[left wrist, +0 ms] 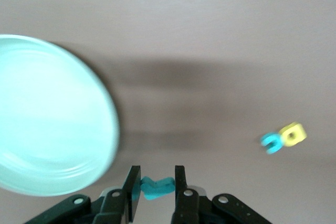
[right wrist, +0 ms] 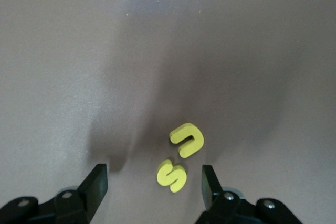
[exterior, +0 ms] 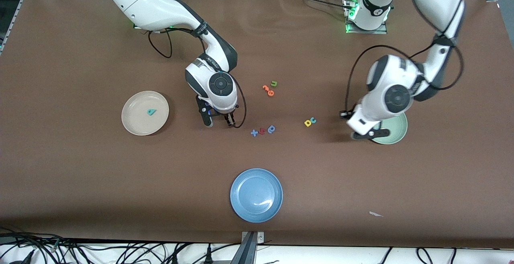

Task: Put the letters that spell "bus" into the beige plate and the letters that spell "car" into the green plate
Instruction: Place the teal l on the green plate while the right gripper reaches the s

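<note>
Three plates (exterior: 145,113); about twelve letters (exterior: 262,130)

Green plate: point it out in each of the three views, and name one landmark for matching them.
Front view: green plate at the left arm's end of the table, partly hidden under the left tool.
Left wrist view: the large pale disc beside the left tool, which grips a teal letter.
Right wrist view: not in it.
Shared landmark: the teal "c" touching the yellow "a".
</note>
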